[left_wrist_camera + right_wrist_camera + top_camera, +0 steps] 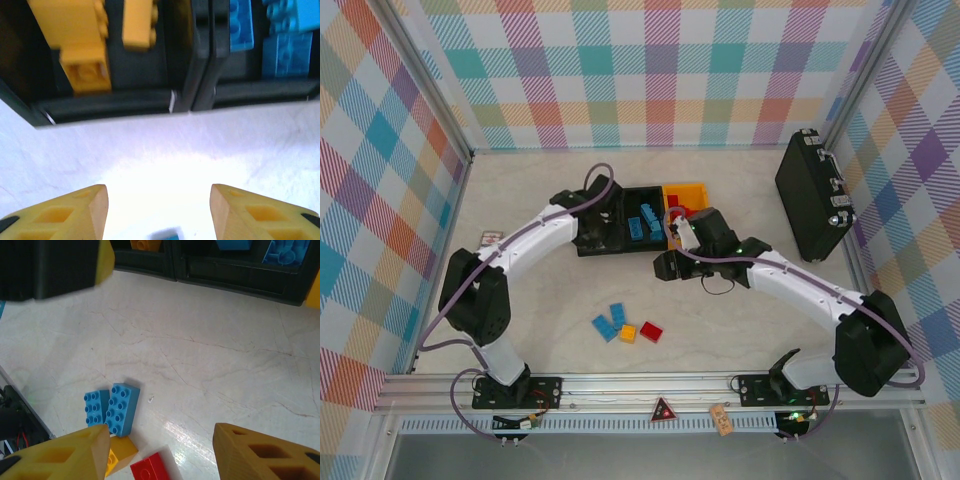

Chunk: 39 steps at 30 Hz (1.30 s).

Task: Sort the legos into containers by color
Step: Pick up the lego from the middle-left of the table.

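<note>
1. Left gripper (pixel 157 197): released, empty, facing the left black bin (pixel 115 102) of yellow-orange bricks (pixel 82 45).
2. Right gripper (pixel 160 440): released, empty, near four loose legos on the marbled table (pixel 200 350): blue pair (pixel 121 407), yellow-orange brick (pixel 120 452), red brick (pixel 150 470).
3. Recommended: centre the jaws over one brick; clamp its smooth flat sides, not the studs.
4. Glossy hard plastic may slip; the blue pair touches.
</note>
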Tool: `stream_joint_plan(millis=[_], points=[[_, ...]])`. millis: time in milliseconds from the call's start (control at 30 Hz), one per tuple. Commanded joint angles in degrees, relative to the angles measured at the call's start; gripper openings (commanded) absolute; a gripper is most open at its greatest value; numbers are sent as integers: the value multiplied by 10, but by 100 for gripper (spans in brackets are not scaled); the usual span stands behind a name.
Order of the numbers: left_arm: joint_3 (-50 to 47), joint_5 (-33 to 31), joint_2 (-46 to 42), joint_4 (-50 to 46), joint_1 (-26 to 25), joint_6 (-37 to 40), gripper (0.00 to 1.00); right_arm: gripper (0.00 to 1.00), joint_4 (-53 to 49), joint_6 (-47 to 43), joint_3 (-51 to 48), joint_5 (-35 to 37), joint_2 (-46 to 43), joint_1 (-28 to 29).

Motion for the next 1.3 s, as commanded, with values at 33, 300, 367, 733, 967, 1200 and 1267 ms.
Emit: stream_joint_plan(millis=[33,300,367,733,967,1200,1267], points=[[-59,52,-30,9,-29,-59,56,57,-12,-31,-19,-24,-29,-3],[-128,80,-28,17,-59,-104,61,57,-9,-24,-50,-25,-44,-1],[-140,89,-23,21,-68,-114,61,57,-2,-20,-57,-24,-48,-1],[-163,85,16,31,-104,-142,63,57,14,-11,-64,-26,-42,-1],[-170,91,41,41,-113,-147,61,57,17,-9,-65,-22,-43,-1],[-153,70,48,43,-114,-149,43,57,32,4,-74,-26,-43,-1],[-141,59,53,38,-115,-147,35,57,33,6,-75,-24,-46,-1]])
